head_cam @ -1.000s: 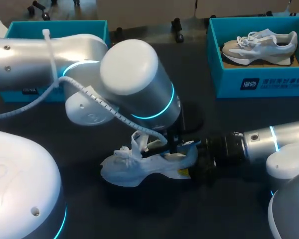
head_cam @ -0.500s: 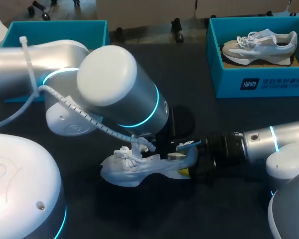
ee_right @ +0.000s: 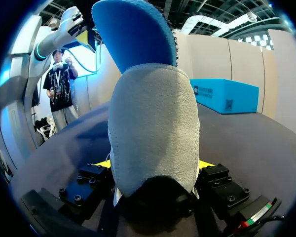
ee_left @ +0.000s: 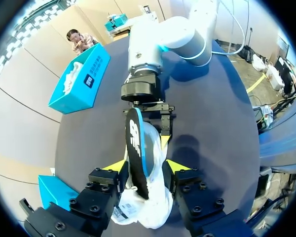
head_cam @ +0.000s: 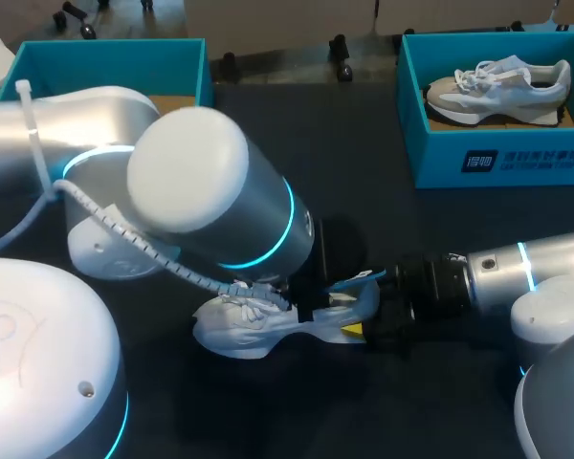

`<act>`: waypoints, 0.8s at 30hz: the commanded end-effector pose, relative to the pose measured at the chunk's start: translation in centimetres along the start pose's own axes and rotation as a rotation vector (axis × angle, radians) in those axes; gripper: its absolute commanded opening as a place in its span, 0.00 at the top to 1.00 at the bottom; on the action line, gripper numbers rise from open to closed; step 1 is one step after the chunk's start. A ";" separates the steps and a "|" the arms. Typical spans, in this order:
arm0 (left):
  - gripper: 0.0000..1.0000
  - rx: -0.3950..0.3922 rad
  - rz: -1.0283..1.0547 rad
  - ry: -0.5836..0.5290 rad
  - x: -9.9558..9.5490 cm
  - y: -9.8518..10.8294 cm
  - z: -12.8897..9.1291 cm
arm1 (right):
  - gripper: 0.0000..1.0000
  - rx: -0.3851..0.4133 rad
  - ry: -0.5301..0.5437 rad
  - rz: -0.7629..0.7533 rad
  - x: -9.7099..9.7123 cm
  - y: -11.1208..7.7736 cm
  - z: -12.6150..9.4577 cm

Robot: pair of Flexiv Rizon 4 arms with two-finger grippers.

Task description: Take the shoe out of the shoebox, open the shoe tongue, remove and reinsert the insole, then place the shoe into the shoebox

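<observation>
The white shoe (head_cam: pixel 258 330) is out of the teal shoebox (head_cam: pixel 105 41) at upper left and lies at lower middle. The right gripper (ee_right: pixel 154 163) clamps its heel. The left gripper (ee_left: pixel 146 167) is spread wide astride the blue insole (ee_left: pixel 134 148), pinching nothing. The insole stands half out, so I'd say reseating and boxing remain.

Dark table (head_cam: pixel 364 143), white shoe (head_cam: pixel 231 335) mid-table, teal left shoebox (head_cam: pixel 105 57), teal right shoebox (head_cam: pixel 497 158) (sneaker (head_cam: pixel 502 86) inside)

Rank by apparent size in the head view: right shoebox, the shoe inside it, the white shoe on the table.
1. Right shoebox: largest.
2. White shoe and boxed shoe: too close to rank; the white one looks longer but lies nearer, partly under the left arm.
</observation>
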State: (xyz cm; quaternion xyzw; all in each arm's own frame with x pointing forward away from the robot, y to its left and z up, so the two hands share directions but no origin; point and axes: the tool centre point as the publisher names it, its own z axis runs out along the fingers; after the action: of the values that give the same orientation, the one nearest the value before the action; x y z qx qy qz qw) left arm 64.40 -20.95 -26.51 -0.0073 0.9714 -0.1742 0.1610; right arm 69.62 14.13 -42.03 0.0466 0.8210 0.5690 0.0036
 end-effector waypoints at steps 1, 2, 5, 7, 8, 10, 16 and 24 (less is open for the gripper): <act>0.49 0.017 -0.003 -0.015 0.7 0.7 0.1 | 1.00 0.001 -0.001 0.000 0.1 -0.1 0.2; 0.49 0.020 -0.003 -0.021 0.9 0.7 0.1 | 1.00 0.001 -0.001 0.000 0.1 -0.1 0.2; 0.46 0.026 -0.004 -0.041 1.3 0.6 0.5 | 1.00 0.001 -0.001 0.000 0.1 -0.1 0.2; 0.44 0.028 -0.004 -0.061 1.6 0.5 0.8 | 1.00 0.001 -0.001 0.000 0.1 -0.1 0.2; 0.43 0.031 -0.007 -0.074 1.8 0.4 0.9 | 1.00 0.001 -0.001 0.000 0.1 -0.1 0.2; 0.42 0.033 -0.009 -0.087 1.9 0.3 1.1 | 1.00 0.001 -0.001 0.000 0.1 -0.1 0.2; 0.42 0.031 -0.024 -0.103 1.5 0.1 1.7 | 1.00 0.001 -0.001 0.000 0.1 -0.1 0.2; 0.44 0.032 -0.046 -0.161 1.5 -0.1 2.1 | 1.00 0.001 -0.001 0.000 0.1 -0.1 0.2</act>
State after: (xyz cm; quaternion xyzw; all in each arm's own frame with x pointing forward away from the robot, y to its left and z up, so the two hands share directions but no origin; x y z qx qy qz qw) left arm 64.15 -21.26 -28.34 -0.0365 0.9541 -0.1953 0.2241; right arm 69.61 14.13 -42.03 0.0466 0.8210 0.5690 0.0036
